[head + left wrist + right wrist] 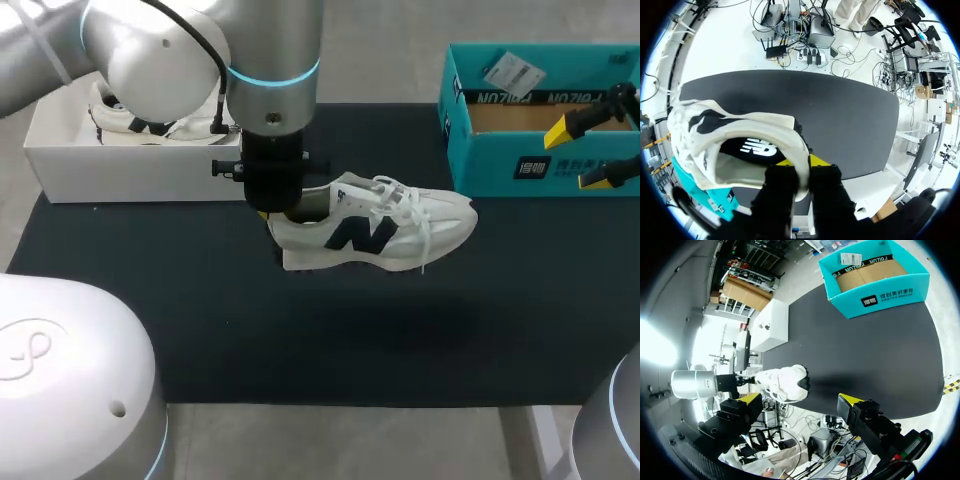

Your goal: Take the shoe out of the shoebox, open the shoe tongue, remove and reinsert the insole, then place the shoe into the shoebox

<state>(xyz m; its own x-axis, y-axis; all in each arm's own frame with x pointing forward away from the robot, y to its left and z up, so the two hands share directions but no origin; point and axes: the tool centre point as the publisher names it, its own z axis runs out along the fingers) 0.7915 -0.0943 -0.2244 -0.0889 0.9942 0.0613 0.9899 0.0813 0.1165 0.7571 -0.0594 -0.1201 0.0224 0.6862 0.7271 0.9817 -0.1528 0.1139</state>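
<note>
You are viewing the left gripper (802, 162) clamping the heel collar of 1 shoe (380, 235) over the black mat's (300, 330) open middle, between 1 white box (120, 170) and 1 teal shoebox (500, 170) at its far corners, while the right gripper (583, 152) is hovering, fingers spread, at the shoebox.

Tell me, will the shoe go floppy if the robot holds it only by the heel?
Probably not: the shoe sits level with only the left tool pinching its heel, so the sole seems stiff and the shoe light. Its laces hang loose, so they would likely swing.
</note>
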